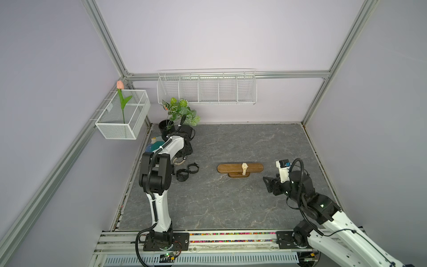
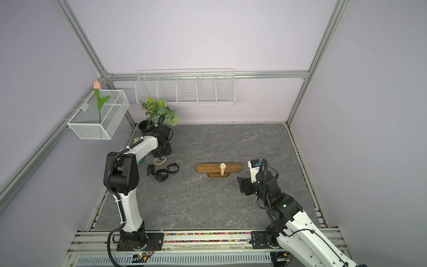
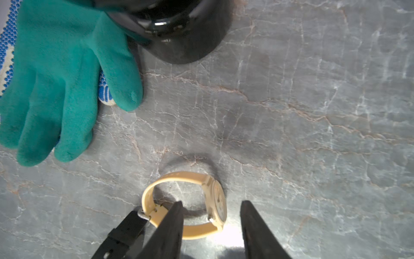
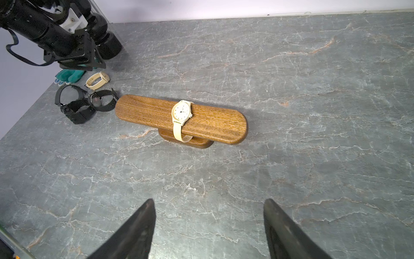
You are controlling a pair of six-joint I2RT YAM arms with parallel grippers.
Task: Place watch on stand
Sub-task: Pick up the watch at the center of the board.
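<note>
Straddling a loose cream watch (image 3: 217,199) on the grey tabletop (image 3: 313,112), the left end effector (image 3: 211,203) stands partly open around the watch case.

In both top views the wooden stand (image 1: 231,167) sits mid-tabletop with a mounted cream watch (image 1: 244,167) on its bar; the loose cream watch lies well to its left, under the left arm's wrist and beside a cluster of black watches (image 1: 187,171). In the left wrist view the loose watch rests on its edge, one finger inside the strap loop and the other outside the dial, a gap showing on each side; a green glove (image 3: 62,78) and a black vase (image 3: 179,33) lie beyond. In the right wrist view the right end effector (image 4: 208,199) hovers wide apart with nothing between its fingers, the stand ahead and well apart from it.
</note>
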